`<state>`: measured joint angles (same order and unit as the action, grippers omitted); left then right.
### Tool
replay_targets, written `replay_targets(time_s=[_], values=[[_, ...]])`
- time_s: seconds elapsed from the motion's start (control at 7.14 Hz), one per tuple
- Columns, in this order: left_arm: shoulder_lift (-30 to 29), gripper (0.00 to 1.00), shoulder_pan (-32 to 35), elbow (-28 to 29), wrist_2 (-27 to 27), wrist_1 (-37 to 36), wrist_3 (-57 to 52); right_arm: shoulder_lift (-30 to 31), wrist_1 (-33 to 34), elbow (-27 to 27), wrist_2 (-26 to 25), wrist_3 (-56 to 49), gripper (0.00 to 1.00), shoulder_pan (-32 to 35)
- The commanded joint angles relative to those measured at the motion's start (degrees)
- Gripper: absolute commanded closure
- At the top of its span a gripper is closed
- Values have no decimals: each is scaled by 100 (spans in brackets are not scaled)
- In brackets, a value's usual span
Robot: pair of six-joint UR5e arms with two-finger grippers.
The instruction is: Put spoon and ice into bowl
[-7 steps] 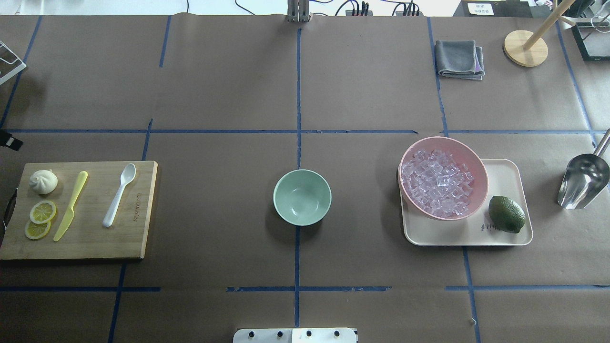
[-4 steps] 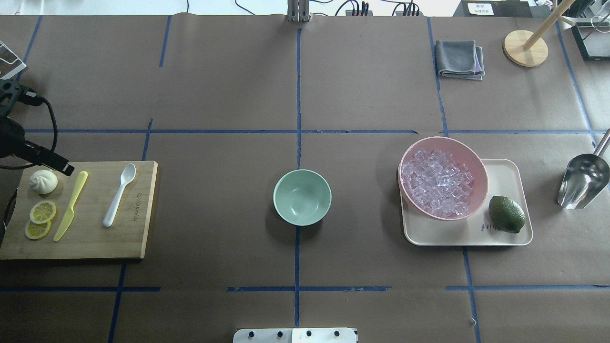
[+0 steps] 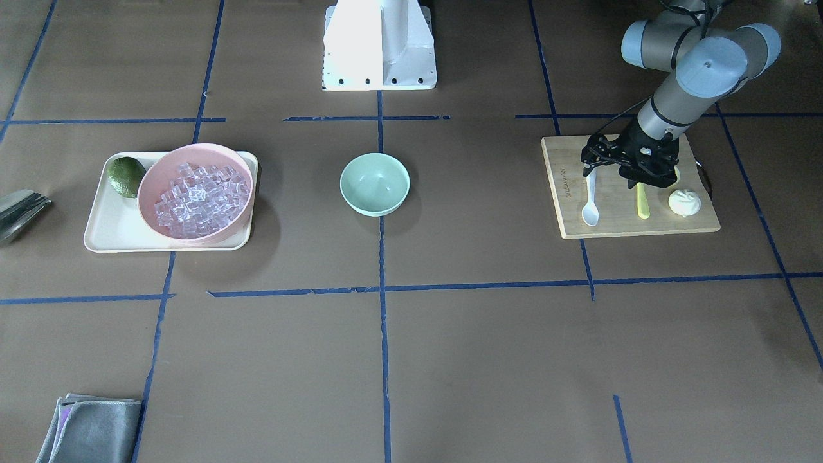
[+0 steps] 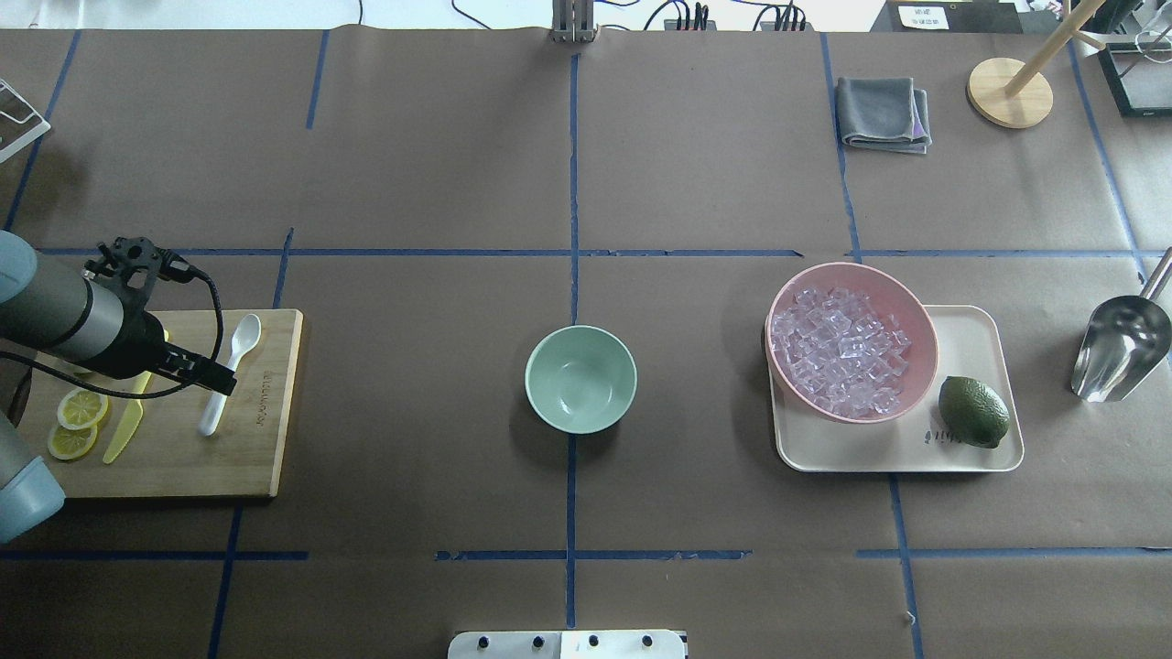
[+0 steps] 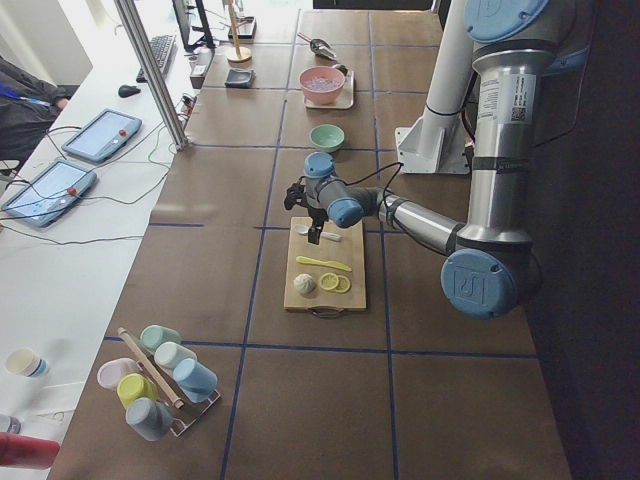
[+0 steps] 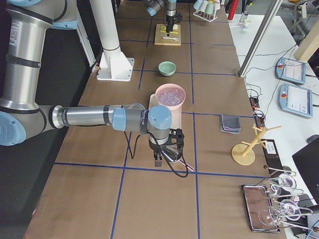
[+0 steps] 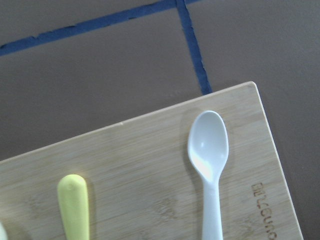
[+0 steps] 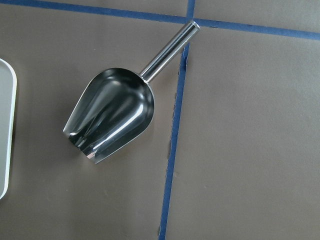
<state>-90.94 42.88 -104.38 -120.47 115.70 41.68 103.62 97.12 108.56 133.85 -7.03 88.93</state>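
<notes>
Zero moved yet: left claw [image 4: 218, 377] (wide open) hangs over small white plastic spoon [image 4: 242, 340] mid-left, handle pinch next.

Left arm: has swung in from the table's edge over the cutting board [image 4: 261, 430].
Left gripper [image 4: 216, 376]: moved from beside the bun [image 3: 685, 202] to above the spoon [image 4: 244, 335] handle.

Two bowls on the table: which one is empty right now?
The small mint-green bowl at the table's centre is empty. The larger pink bowl, standing on the beige tray, is heaped with clear ice cubes.
</notes>
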Motion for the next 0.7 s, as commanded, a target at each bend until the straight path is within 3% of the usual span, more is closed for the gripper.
replay_targets(time_s=[0.0, 0.14, 0.28, 0.56], values=[[-159, 0, -140, 180, 76, 58, 68, 0, 0, -2, 0, -9, 0, 2], [-265, 9, -140, 260, 68, 41, 85, 0, 0, -2, 0, -9, 0, 2], [-292, 33, -140, 278, 68, 14, 86, 0, 0, -2, 0, -9, 0, 2], [-266, 37, -131, 304, 76, 14, 77, 0, 0, -2, 0, -9, 0, 2]])
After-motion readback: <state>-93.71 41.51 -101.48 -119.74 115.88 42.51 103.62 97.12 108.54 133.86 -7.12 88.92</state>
